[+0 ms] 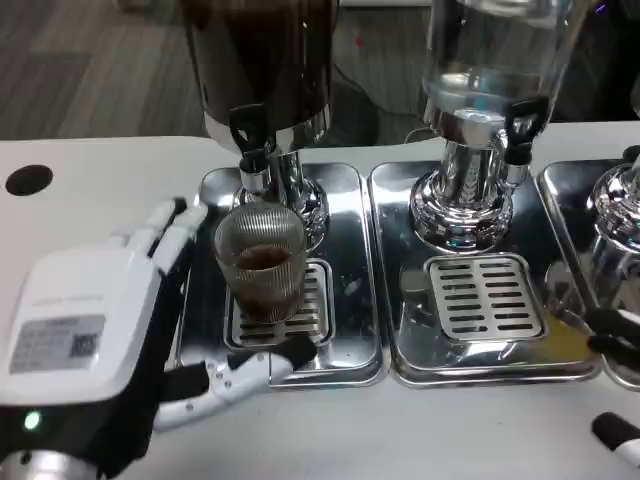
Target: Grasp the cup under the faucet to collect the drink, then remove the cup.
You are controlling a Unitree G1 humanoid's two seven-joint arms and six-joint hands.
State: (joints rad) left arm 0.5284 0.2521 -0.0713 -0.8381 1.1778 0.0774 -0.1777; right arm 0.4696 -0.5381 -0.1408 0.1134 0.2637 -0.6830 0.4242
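Observation:
A ribbed clear glass cup (260, 262) stands on the drip grate (318, 300) under the black-handled faucet (250, 140) of the dark drink dispenser (265, 60). Brown drink fills roughly its lower half. My left hand (95, 330) is at the cup's left with its fingers (175, 225) spread beside the glass and its thumb (245, 370) reaching along the tray's front edge below the cup. A small gap shows between the fingers and the glass. At the picture's right edge, only dark fingertips of my right hand (615, 335) show.
The cup's steel drip tray (350, 190) adjoins a second tray (400, 330) under a clear dispenser (490, 60) with its own faucet (520, 125). A third dispenser base (615, 200) stands far right. A round black hole (28, 180) lies in the white table at left.

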